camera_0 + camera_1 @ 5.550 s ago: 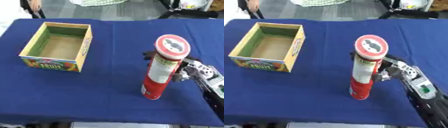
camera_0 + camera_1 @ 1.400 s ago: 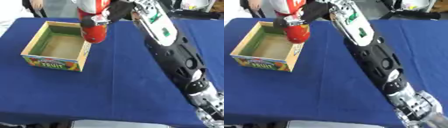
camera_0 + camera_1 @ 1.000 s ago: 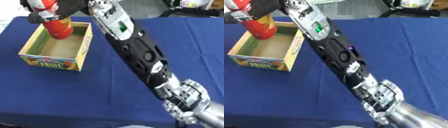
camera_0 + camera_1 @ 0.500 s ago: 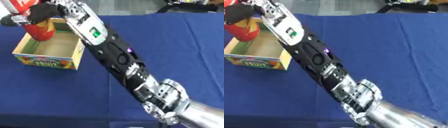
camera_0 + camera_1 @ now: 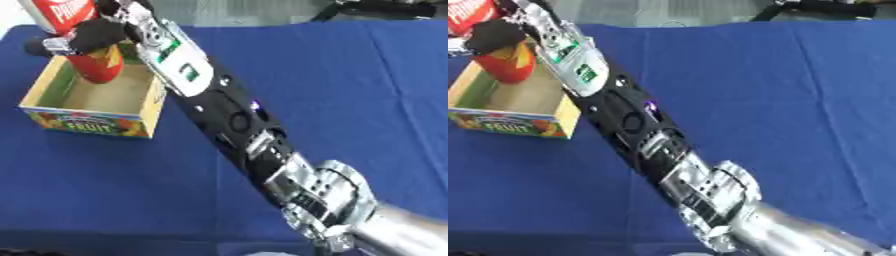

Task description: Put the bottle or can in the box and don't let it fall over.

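Observation:
A tall red can [image 5: 80, 37] with a white label is held upright above the open cardboard fruit box [image 5: 86, 121] at the left of the blue table. My right hand [image 5: 98, 31] is curled round the can's middle, its arm stretching diagonally from the lower right across the table. The can's base is above the box, not touching the floor. The left hand shows in neither view.
The box's printed front wall [image 5: 502, 125] faces me. My long black and silver right arm [image 5: 236, 125] crosses the middle of the blue cloth [image 5: 367, 90]. Black equipment [image 5: 376, 6] lies beyond the table's far edge.
The whole picture has shifted, so the camera moved. The can, still in my right hand, has been lifted and carried over to the box.

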